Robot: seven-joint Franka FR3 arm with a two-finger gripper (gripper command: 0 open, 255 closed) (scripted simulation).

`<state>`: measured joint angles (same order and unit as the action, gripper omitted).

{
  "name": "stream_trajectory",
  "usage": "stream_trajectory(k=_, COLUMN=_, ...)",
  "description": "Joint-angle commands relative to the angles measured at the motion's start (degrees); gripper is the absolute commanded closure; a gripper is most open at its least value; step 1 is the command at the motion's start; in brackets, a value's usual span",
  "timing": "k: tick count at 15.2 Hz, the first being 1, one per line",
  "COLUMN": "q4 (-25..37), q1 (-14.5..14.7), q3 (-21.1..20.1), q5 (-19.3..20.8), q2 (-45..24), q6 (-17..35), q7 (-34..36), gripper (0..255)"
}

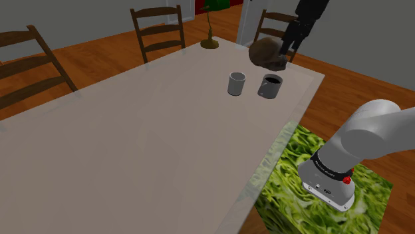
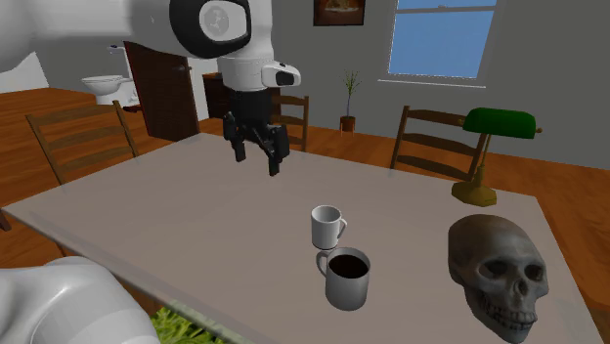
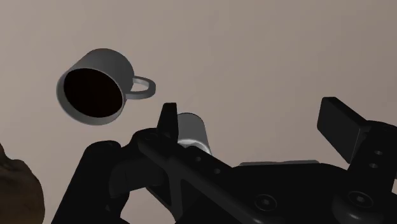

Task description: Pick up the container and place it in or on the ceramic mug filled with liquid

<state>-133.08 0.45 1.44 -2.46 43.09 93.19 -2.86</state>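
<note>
Big pale table (image 2: 176,210) in front of me, and there's a brownish skull (image 2: 499,269) sitting near its corner, face turned out. Just behind it, a green-shaded desk lamp (image 2: 500,121) stands at the table's edge. A wooden chair (image 2: 76,137) is pulled up on one side, a second chair (image 2: 430,132) by the lamp. Along the back wall there's a bright window (image 2: 440,39), a potted plant (image 2: 349,98) on the floor, and a toilet (image 2: 103,88) at the second exterior view's left

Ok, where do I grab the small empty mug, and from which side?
Probably from above, pinching one wall at the rim of the small mug, away from its handle. It stands upright, mouth open, and the filled mug sits close beside it, so a sideways approach looks crowded.
</note>
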Motion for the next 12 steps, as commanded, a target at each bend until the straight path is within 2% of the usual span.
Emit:
stream_trajectory(k=1, q4=0.0, q1=0.0, q3=0.0, q5=0.0, q2=0.0, q6=0.0, q7=0.0, gripper=0)
stream_trajectory(k=12, q4=-1.4, q1=0.4, q3=-1.8, q5=2.2, q2=-18.6, q6=19.4, q7=-0.7, gripper=0)
